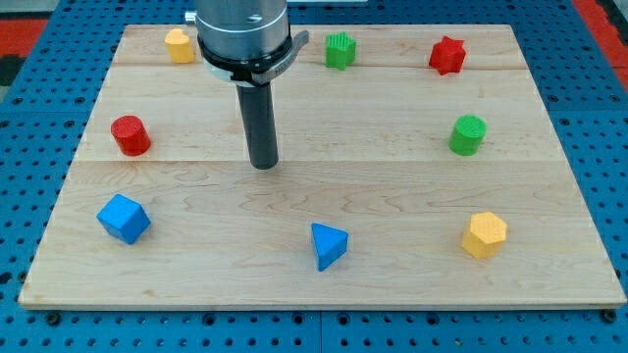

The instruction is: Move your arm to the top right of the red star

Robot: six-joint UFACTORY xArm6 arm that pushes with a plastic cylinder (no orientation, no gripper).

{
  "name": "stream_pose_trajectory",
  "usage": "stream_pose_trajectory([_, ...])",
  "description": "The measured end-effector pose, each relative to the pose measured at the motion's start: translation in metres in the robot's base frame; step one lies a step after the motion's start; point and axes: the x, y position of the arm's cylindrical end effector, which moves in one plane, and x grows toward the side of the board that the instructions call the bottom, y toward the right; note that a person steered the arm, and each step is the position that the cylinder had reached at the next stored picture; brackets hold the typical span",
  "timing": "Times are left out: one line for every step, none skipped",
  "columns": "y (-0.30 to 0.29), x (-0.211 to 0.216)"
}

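The red star (446,55) lies near the view's top right corner of the wooden board (392,196). My tip (264,165) rests on the board left of centre, far to the left of and below the red star. The tip touches no block. The nearest blocks to it are the red cylinder (130,135) to its left and the blue triangle (328,245) below and to its right.
A green star (340,49) and a yellow block (180,45) sit along the top edge. A green cylinder (468,134) is at the right, a yellow hexagon (485,234) at the bottom right, a blue cube (124,218) at the bottom left.
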Motion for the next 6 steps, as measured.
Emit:
stream_pose_trajectory([0.021,-0.024])
stream_pose_trajectory([0.068,-0.042])
stream_pose_trajectory([0.147,-0.056])
stream_pose_trajectory([0.235,-0.094])
stream_pose_trajectory([0.303,-0.137])
stream_pose_trajectory([0.324,-0.174])
